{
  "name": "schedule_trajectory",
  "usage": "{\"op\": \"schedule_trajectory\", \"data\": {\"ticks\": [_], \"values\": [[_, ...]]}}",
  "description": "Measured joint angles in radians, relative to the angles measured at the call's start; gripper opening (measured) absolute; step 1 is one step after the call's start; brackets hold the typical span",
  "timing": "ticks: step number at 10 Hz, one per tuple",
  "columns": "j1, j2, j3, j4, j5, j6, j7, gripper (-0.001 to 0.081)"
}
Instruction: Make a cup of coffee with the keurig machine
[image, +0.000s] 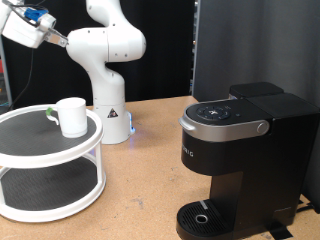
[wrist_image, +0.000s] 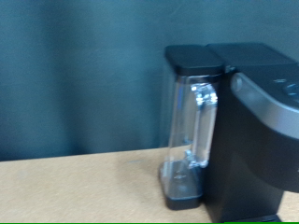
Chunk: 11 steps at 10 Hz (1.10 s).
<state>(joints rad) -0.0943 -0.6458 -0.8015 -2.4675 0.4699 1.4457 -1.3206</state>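
We start at the gripper (image: 62, 40), raised high in the exterior view's top left corner, clear of everything below it. Its fingers appear there small and silver past the white and blue hand, and they do not enter the wrist view at all, so we cannot tell whether it is wide or narrow; we see nothing between the fingers.

Moving outward, the nearest task object is the cup (image: 71, 115), which lies almost straight below the gripper. It stands upright on the top tier of a white two-tier round stand (image: 40, 155), with a small green mark at its handle side, towards the exterior view's left.

The keurig machine (image: 240, 150) sits well apart, across the wooden table (image: 140, 200) at the exterior view's right, lid down and its round drip tray (image: 205, 217) bare. The wrist camera looks level at the machine's side (wrist_image: 252, 131) and its clear water tank (wrist_image: 187, 131).

We judge that the relation that matters is vertical: cup beneath the gripper, machine far to the side, cup not yet on the tray.
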Motion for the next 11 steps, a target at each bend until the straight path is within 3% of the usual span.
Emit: {"op": "schedule_trajectory", "data": {"ticks": [5, 11], "values": [[-0.052, -0.008, -0.017, -0.041, -0.024, 0.034, -0.003, 0.0002], [-0.056, -0.008, -0.042, -0.044, -0.049, 0.033, -0.013, 0.0002]]}}
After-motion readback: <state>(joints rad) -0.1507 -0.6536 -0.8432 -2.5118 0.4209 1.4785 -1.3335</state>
